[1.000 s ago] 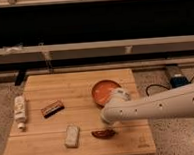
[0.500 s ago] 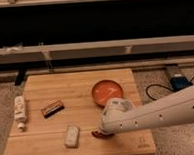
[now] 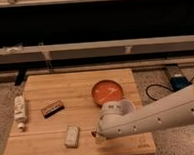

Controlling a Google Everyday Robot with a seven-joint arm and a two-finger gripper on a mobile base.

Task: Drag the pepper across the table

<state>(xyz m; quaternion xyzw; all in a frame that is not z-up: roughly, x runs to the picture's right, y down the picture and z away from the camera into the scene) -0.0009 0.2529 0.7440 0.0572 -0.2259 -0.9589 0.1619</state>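
Note:
My gripper (image 3: 100, 135) is low over the front middle of the light wooden table (image 3: 76, 83), at the end of the white arm that reaches in from the right. The pepper lies under it and is almost wholly hidden. Only a small dark red tip (image 3: 93, 134) shows at the gripper's left side. From this view I cannot make out whether the gripper touches the pepper.
An orange-red bowl (image 3: 107, 91) stands just behind the arm. A brown bar (image 3: 52, 108) lies left of centre, a pale flat packet (image 3: 71, 135) near the front edge, and a white bottle (image 3: 19, 112) along the left edge. Cables and a blue box (image 3: 178, 80) lie on the floor at right.
The arm has swung toward the front over the pepper, which lay fully in view a second ago and is now covered. The other objects have not moved.

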